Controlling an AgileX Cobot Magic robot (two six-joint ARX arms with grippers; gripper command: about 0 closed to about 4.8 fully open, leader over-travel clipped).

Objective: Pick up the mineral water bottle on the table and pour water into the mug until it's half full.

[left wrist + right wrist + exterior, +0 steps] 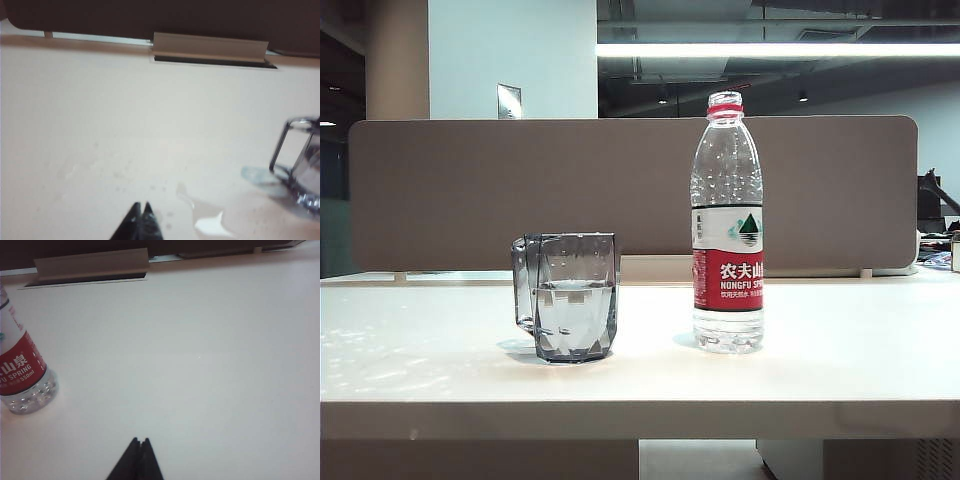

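The mineral water bottle [727, 225] stands upright and uncapped on the table [840, 350], right of centre; its lower part [22, 372] also shows in the right wrist view. The smoky-grey faceted mug [570, 296] stands to its left, holding water [575, 312] to about half its height; its handle [280, 147] and base show at the edge of the left wrist view. My left gripper [141, 205] hangs shut over bare tabletop, apart from the mug. My right gripper [139, 441] is shut and empty, well away from the bottle. Neither arm shows in the exterior view.
A small puddle of spilled water [210, 222] lies on the table between the left gripper and the mug. A brown partition panel [470, 190] runs along the table's far edge, with a pale cable-slot cover [207, 47] at its foot.
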